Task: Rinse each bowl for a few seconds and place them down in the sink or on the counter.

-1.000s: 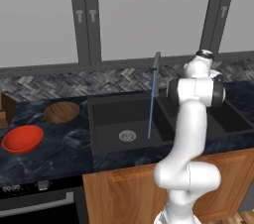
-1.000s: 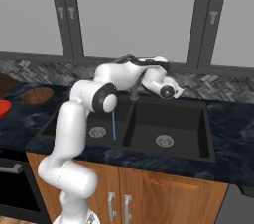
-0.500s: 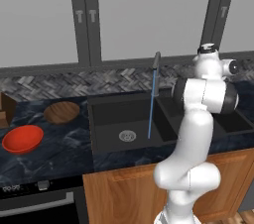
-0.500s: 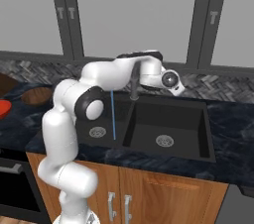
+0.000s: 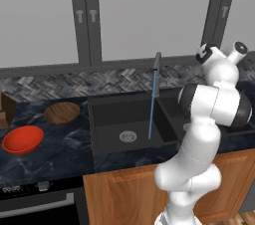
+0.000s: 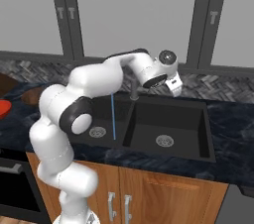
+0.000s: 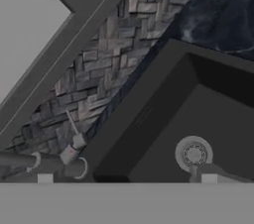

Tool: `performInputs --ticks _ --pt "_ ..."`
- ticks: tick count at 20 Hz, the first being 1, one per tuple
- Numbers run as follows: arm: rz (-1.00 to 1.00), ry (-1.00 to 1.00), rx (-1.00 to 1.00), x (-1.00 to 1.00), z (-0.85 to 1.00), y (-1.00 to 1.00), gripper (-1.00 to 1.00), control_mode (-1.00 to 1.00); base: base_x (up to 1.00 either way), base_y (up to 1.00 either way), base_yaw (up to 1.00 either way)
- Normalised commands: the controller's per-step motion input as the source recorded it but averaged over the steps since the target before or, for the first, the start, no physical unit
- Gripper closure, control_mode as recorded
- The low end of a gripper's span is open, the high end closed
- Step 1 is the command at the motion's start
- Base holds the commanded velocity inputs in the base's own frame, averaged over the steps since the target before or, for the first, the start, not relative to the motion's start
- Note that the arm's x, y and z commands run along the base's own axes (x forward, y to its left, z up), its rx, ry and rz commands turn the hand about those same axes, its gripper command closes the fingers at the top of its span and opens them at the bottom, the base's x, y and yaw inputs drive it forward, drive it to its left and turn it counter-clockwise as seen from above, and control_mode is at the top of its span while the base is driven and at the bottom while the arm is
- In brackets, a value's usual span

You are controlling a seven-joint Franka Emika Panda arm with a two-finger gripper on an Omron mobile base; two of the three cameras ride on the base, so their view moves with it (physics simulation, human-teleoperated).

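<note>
Water runs into sink point(image 5: 114, 114). Both bowls untouched on counter point(image 5: 60, 154): red bowl point(image 5: 22, 139), wooden bowl point(image 5: 62, 113). My gripper point(image 6: 173, 85) high over right basin; finger gap unreadable. Next I draw back further right, away from bowls.

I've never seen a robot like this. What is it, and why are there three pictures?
It's a white robot arm in a pretend kitchen. Two pictures come from cameras behind it, one on its left and one on its right. The third comes from a camera on its hand, looking down at the black sink. Water runs from the tap into the sink's left basin. A red bowl and a wooden bowl wait on the dark counter. The pincer hangs by the tap; I can't tell if it's open or holding anything.
</note>
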Motion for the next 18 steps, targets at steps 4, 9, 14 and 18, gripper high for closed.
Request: performInputs --ticks 4,9,14,18 --pt "0.02 0.25 0.04 -0.90 0.25 0.05 -1.00 -1.00 0.00 0.00 0.00" --pt "0.10 0.22 0.11 -0.75 0.22 0.19 -1.00 -1.00 0.00 0.00 0.00" --pt "0.13 0.00 0.00 -0.47 -0.09 0.63 -1.00 -1.00 0.00 0.00 0.00" --pt "0.14 -0.02 0.00 -0.13 0.01 0.77 -1.00 -1.00 0.00 0.00 0.00"
